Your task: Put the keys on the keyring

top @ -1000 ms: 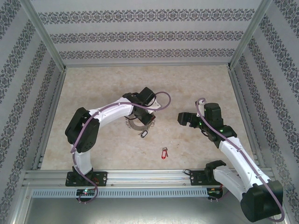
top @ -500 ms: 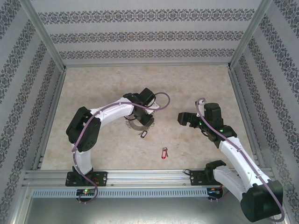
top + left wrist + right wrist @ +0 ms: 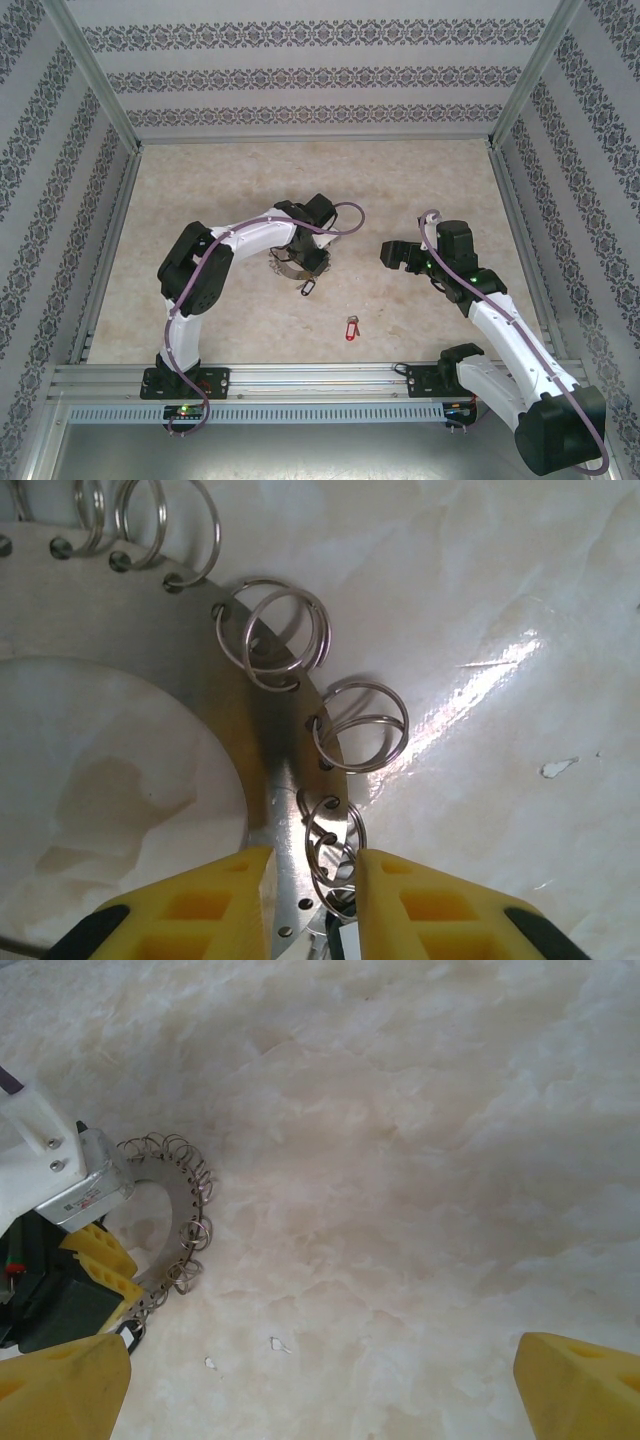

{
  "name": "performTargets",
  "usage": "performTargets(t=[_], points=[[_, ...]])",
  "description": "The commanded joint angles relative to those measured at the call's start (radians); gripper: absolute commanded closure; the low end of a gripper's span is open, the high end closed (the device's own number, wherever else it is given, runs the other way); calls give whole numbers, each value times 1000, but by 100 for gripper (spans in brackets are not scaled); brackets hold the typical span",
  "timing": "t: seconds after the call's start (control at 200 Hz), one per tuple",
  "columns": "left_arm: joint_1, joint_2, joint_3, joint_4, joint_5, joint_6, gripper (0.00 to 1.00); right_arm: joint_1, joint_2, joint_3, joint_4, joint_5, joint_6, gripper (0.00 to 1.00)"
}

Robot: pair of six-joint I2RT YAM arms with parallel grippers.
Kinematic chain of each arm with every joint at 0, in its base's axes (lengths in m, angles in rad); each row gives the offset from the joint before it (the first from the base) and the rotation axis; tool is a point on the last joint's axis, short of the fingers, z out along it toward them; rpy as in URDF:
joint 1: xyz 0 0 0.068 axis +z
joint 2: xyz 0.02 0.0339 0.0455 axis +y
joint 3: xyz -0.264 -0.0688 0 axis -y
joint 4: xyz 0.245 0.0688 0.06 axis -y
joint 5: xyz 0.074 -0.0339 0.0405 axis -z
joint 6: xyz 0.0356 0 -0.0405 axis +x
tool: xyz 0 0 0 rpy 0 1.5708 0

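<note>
Item: keyring [image 3: 150,630], a flat grey metal ring with a wide centre hole, its rim pierced with small holes, most of which carry small wire split rings [image 3: 360,725]. It lies flat on the table [image 3: 200,200], about mid-table on the left arm's side. Item: keys [image 3: 350,329], one small red tag with a dark metal piece at its top, lying loose on the table nearer the front edge, apart from the keyring and between the two arms' reaches, touched by nothing. Item: a small black key tag with a white label sits just beside the keyring's near rim (whether it is hooked to a split ring or only resting there cannot be told). Left fingers [image 3: 200,910], yellow, are down over the keyring, a little apart and straddling its rim, with one split ring in the gap between them; whether they pinch the rim or merely bracket it the pictures do not settle. Right fingers [image 3: 60,1380] are spread wide with nothing between them, held above bare table to the right of the keyring and pointing toward it. Status, as judged: early. The keyring is attended by the left arm, perhaps steadied. The red tag is not yet picked up, carried over or threaded onto a split ring, so the main work remains.
</note>
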Motion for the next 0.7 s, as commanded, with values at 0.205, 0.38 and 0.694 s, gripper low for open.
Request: performTargets(t=[0.205,0.38,0.694], points=[[9,-39,-28,-31,4,-189,77,-15,0,-4,7,7,-22,2],[10,-23,-35,-16,10,-216,78,-14,-10,-4,-5,13,-26,2],[10,-30,-58,-5,24,-232,81,-15,-5,-5,2,13,-27,2]])
